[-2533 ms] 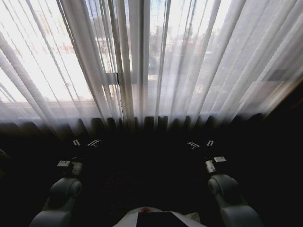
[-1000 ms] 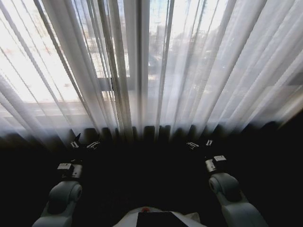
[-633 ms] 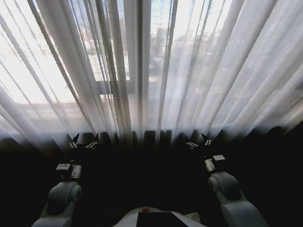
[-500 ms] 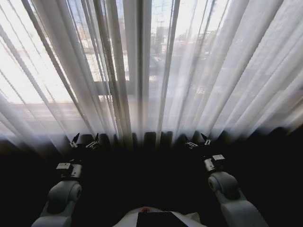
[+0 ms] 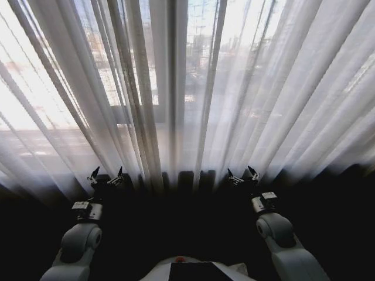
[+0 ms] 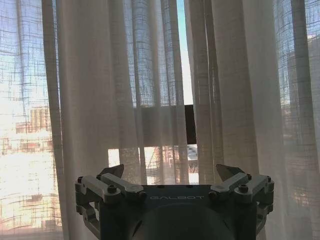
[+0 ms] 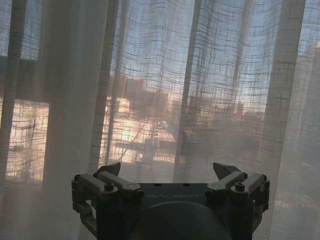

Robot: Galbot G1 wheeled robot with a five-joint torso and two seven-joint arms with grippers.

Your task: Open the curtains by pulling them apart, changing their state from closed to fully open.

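The curtains (image 5: 193, 88) hang shut across the whole window as sheer white pleated panels, with daylight and buildings showing through. My left gripper (image 5: 105, 174) stands open just short of the fabric's lower edge, left of centre, with nothing between its fingers. My right gripper (image 5: 241, 173) is open too, at the same height right of centre, close to the hem. The left wrist view has the open left gripper (image 6: 170, 171) facing pleats of the curtains (image 6: 100, 90). In the right wrist view the open right gripper (image 7: 167, 169) faces the curtains (image 7: 210, 85) at close range.
A dark window frame bar (image 5: 171, 88) runs vertically behind the fabric at centre, with a crossbar (image 6: 189, 124) behind the left panel. The floor below the curtain hem is dark. My torso (image 5: 196, 270) sits at the bottom of the head view.
The head view has shifted closer to the window, so the curtains look larger and their hem sits lower. Both grippers now reach the fabric's lower edge; both stay open.
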